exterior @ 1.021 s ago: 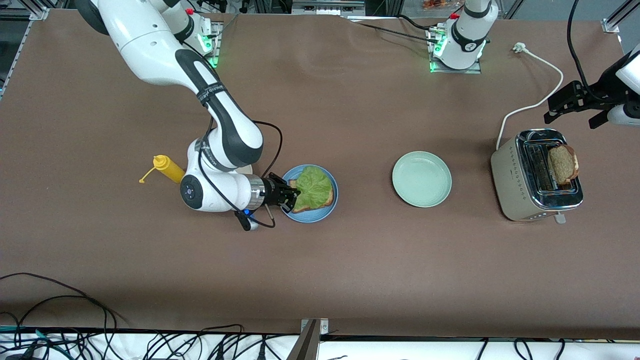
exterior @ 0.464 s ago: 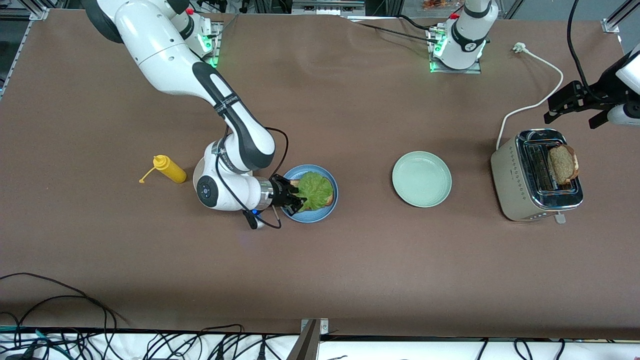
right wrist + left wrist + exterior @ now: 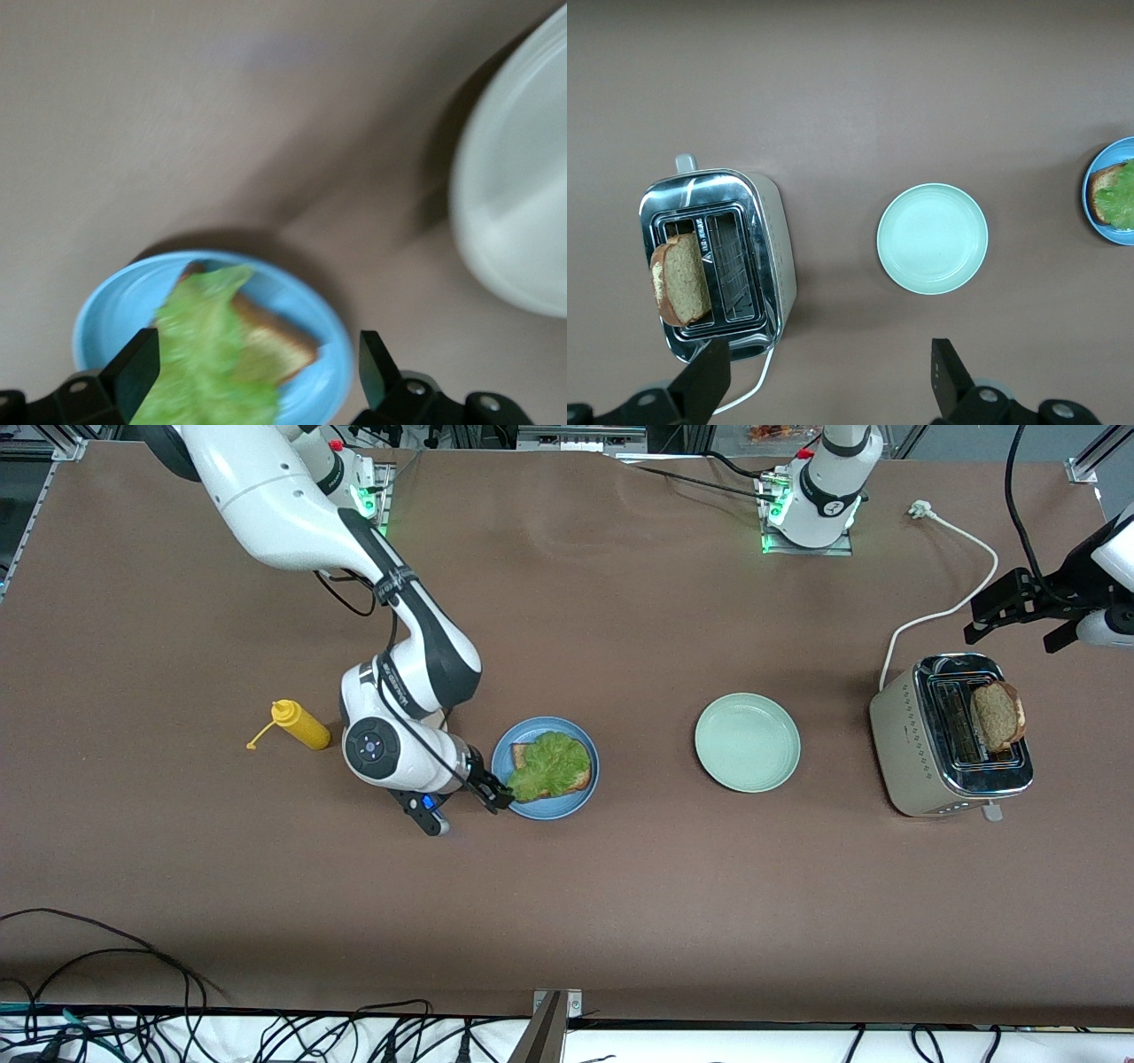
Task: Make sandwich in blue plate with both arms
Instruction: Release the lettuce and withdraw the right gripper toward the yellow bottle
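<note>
Lettuce (image 3: 551,766) now lies flat on the bread in the blue plate (image 3: 545,810); the right tool (image 3: 490,790) has let go, fingers wide. Over the toaster (image 3: 950,735), the left tool (image 3: 1019,609) waits, wide. Grabbing that toast (image 3: 997,715) off-centre risks dropping it.

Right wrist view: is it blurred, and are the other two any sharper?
Right wrist view: smeared, the lettuce and blue plate soft-edged. Left wrist view: crisp on the toaster and green plate. Front view: sharp, evenly lit, with soft shadows.
</note>
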{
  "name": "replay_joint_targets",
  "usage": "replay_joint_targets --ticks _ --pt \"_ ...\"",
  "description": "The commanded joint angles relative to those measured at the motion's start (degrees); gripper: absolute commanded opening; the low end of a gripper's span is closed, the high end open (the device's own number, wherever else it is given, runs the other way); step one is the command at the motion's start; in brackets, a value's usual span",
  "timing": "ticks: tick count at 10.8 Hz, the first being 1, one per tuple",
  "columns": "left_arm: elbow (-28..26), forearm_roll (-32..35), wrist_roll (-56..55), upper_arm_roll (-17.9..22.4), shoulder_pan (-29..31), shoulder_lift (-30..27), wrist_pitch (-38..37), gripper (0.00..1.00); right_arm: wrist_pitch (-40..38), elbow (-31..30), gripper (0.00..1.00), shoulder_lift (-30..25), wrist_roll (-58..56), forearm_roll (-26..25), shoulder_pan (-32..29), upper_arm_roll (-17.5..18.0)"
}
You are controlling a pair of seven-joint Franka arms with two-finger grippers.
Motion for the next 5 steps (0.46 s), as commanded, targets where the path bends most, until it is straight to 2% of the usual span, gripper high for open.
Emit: replay_joint_targets --ticks 1,2,5 --pt "-2.4 2.7 1.3 -0.2 0.3 -1.9 -0.7 1.00 -11.8 -0.9 1.00 -6.0 -5.2 -15.8 0.0 -1.9" --pt "-2.7 3.3 1.3 -0.3 0.3 -2.0 -0.6 1.00 -14.7 -0.9 1.00 -7.8 -10.2 -18.8 -0.1 -3.2" --pt "-3.7 3.3 1.5 -0.2 2.5 -1.8 -0.2 1.00 -19.9 -1.1 1.00 -13.1 -28.2 -18.4 -0.2 -8.7"
